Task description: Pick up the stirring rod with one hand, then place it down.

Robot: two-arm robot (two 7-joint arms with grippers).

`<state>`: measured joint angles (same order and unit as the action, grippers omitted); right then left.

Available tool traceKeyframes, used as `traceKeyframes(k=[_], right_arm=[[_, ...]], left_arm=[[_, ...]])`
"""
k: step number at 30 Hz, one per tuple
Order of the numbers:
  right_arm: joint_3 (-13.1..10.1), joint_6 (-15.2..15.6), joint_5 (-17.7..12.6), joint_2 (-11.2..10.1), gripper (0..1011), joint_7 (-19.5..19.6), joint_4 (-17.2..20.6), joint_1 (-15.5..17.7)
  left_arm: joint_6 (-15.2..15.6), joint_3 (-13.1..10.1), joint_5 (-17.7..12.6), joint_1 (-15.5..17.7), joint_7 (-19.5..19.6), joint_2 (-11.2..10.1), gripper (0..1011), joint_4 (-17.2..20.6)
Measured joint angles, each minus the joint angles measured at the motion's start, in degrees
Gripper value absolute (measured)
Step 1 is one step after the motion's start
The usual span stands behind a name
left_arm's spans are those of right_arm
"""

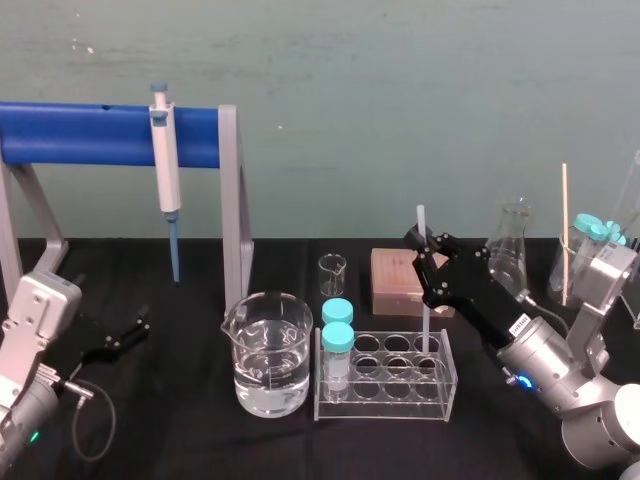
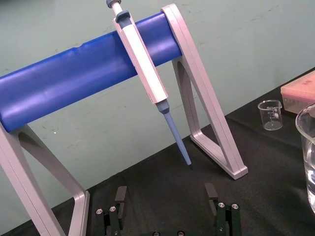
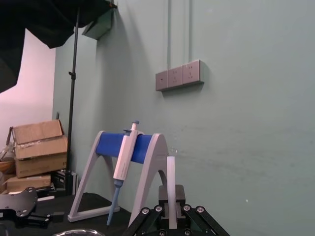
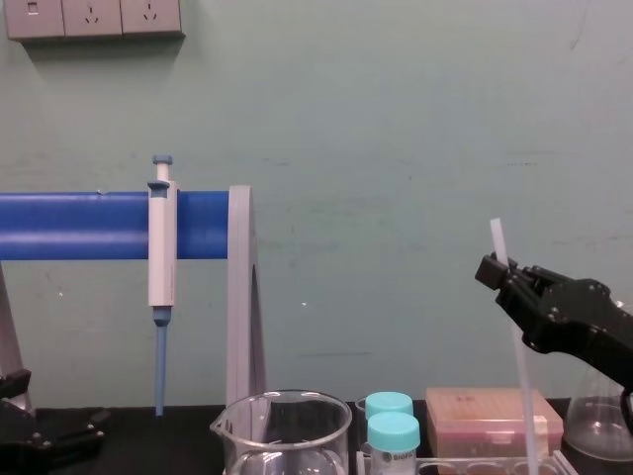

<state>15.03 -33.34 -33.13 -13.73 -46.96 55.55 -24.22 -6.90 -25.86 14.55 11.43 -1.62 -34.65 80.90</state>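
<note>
Your right gripper point(image 1: 428, 255) has its fingers closed on the stirring rod point(image 1: 426, 322) and holds it nearly upright over the test-tube rack point(image 1: 385, 405). The rod's lower end reaches down to a back-row hole, and whether it has cleared the rim cannot be told. So the pick-up looks made, or close to it, and the set-down is what remains. Your left gripper point(image 1: 122, 336) sits parked at the left of the table point(image 1: 200, 440), fingers spread and empty. Room is tight around the rod: the pink box point(image 1: 402, 282) and the flask point(image 1: 510, 252) stand just behind it, with the capped tubes point(image 1: 337, 340) and the big beaker point(image 1: 268, 362) to its left. The bare black table in front of the rack looks like your best open spot for laying the rod down.
</note>
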Motion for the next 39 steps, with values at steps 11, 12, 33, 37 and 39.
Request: traceKeyframes(k=[11, 12, 33, 37, 39], right_arm=[[0.3, 1.3, -0.5, 0.3, 72, -0.5, -2.0, -0.8], [0.4, 1.4, -0.4, 0.3, 72, -0.5, -2.1, -0.8], [1.3, 4.8, 2.3, 0.0, 72, 2.8, -3.4, -1.5], [1.4, 4.9, 2.6, 0.2, 72, 2.9, -4.2, -1.8], [1.4, 5.1, 2.8, 0.3, 72, 3.1, -4.6, -2.1]], left_arm=[[0.0, 0.0, 0.0, 0.0, 0.0, 0.0, 1000, 0.0], [0.0, 0.0, 0.0, 0.0, 0.0, 0.0, 1000, 0.0], [0.0, 0.0, 0.0, 0.0, 0.0, 0.0, 1000, 0.0], [0.0, 0.0, 0.0, 0.0, 0.0, 0.0, 1000, 0.0], [0.0, 0.0, 0.0, 0.0, 0.0, 0.0, 1000, 0.0]])
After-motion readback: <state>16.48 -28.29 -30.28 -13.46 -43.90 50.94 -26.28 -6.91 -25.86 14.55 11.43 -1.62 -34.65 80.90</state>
